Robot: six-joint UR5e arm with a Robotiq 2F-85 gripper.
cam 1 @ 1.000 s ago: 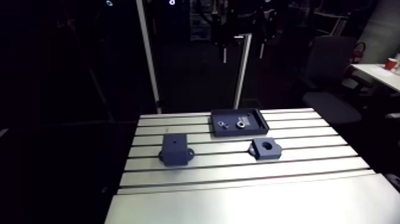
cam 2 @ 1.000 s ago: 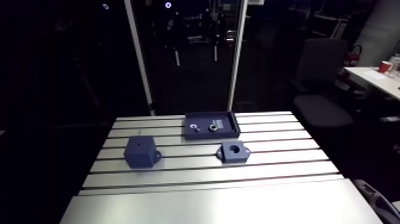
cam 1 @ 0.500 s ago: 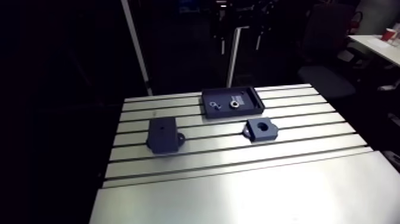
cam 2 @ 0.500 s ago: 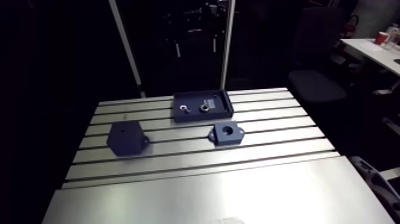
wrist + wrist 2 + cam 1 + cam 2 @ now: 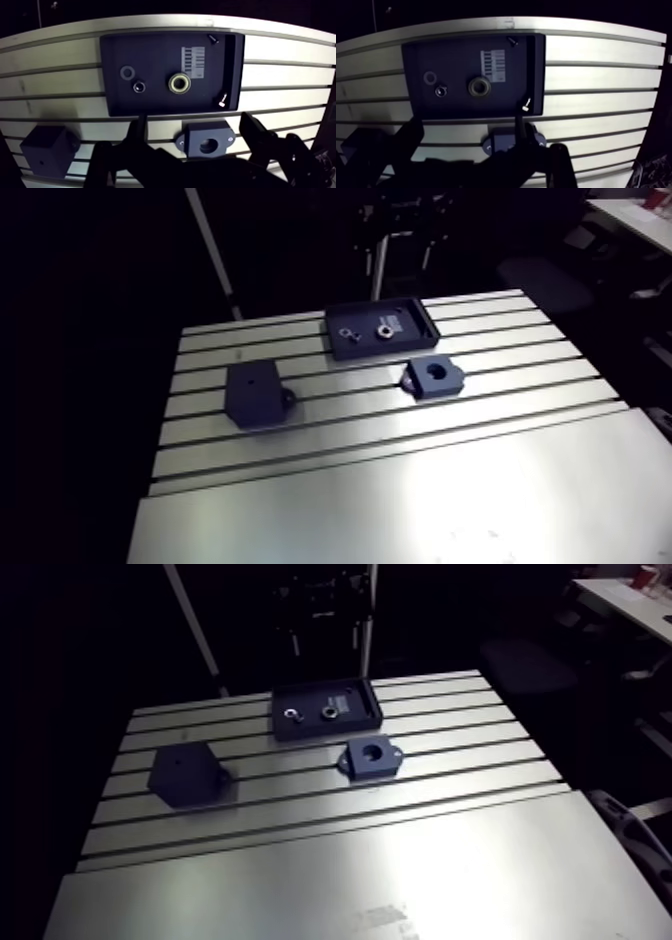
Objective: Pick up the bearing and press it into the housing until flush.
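Aluminium slotted table (image 5: 400, 488), pretty bare, just a few dark parts on it. There's a shallow dark tray (image 5: 150, 50) sitting close to the table's far edge, about midway along it. The bearing (image 5: 179, 82) is lying flat in that tray, roughly in the middle, hole facing up. Right beside it is a smaller round part (image 5: 139, 86), and next to that a thin washer (image 5: 127, 72). There's a pale label (image 5: 194, 60) on the tray floor just past the bearing. A little pin (image 5: 222, 101) sits in the narrow side channel of the tray.

The housing (image 5: 206, 141) is on the table just outside the tray's near edge, toward the right-hand side, with its bore open. It isn't touching the tray. A chunkier dark block (image 5: 45, 150) stands well apart from it, over toward the table's left edge.

In the wrist view the gripper (image 5: 194, 124) is up off the table. Its fingers (image 5: 137, 135) are spread wide with nothing gripped between them. From that view the housing shows up in the gap between them, and the tray lies ahead.
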